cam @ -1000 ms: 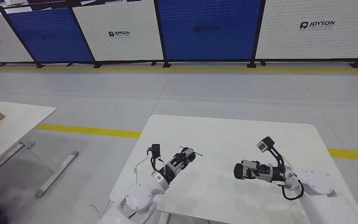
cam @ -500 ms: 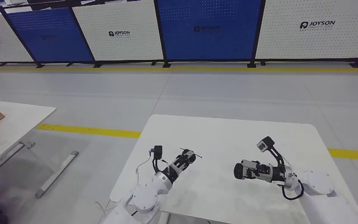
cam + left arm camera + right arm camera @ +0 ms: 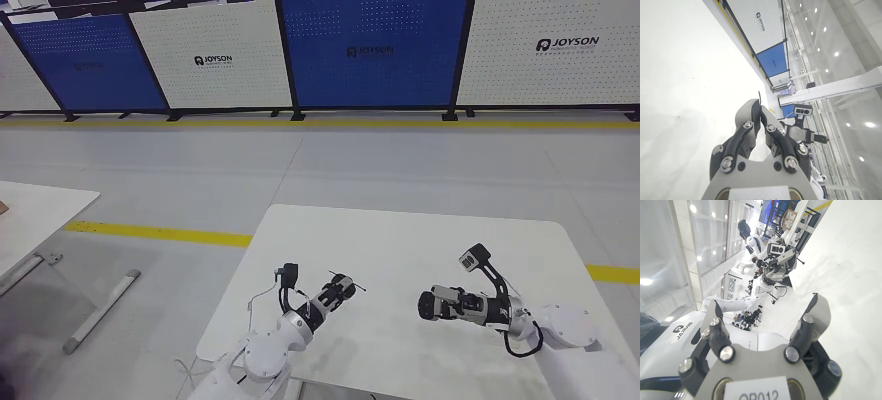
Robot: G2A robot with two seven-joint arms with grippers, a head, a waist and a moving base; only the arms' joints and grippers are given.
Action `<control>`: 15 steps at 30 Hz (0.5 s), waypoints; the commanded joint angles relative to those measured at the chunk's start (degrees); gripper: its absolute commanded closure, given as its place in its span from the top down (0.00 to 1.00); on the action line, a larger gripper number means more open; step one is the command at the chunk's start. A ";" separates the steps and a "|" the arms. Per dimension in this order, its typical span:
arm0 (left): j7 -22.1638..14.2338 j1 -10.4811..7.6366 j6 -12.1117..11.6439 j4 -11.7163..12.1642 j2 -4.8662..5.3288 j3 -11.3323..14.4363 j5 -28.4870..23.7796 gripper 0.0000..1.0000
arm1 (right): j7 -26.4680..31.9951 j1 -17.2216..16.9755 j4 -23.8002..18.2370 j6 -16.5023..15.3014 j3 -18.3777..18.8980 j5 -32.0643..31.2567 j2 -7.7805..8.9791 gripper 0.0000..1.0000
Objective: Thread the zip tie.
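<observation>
A thin black zip tie (image 3: 759,97) is pinched in my left gripper (image 3: 759,106), which is shut on it; a short end pokes out past the fingertips. From above, the left gripper (image 3: 341,287) hovers low over the front left of the white table (image 3: 400,235), the zip tie (image 3: 356,288) pointing right. My right gripper (image 3: 765,302) stands open with nothing between its fingers. It sits at the front right (image 3: 425,305), facing the left gripper across a gap. In the right wrist view the left gripper (image 3: 790,256) holds the tie (image 3: 800,261) out sideways.
The tabletop around both arms is bare white. A second white table (image 3: 40,215) stands off to the left across the floor. Blue and white panels (image 3: 370,55) line the back of the room.
My left arm has shifted a little to the right and toward the table's front edge, carrying the zip tie closer to the right gripper. The right arm has kept still.
</observation>
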 commanded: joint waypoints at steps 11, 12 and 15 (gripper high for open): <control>-11.93 6.82 -8.78 -12.89 1.00 -8.08 -17.68 0.00 | 0.00 0.00 0.00 0.00 0.00 0.00 0.00 1.00; -13.40 7.76 -9.67 -14.25 1.12 -8.89 -19.50 0.00 | 0.00 0.00 0.00 0.00 0.00 0.00 0.00 1.00; -16.39 9.78 -11.52 -16.36 1.37 -10.86 -23.34 0.00 | 0.00 0.00 0.00 0.00 0.00 0.00 0.00 1.00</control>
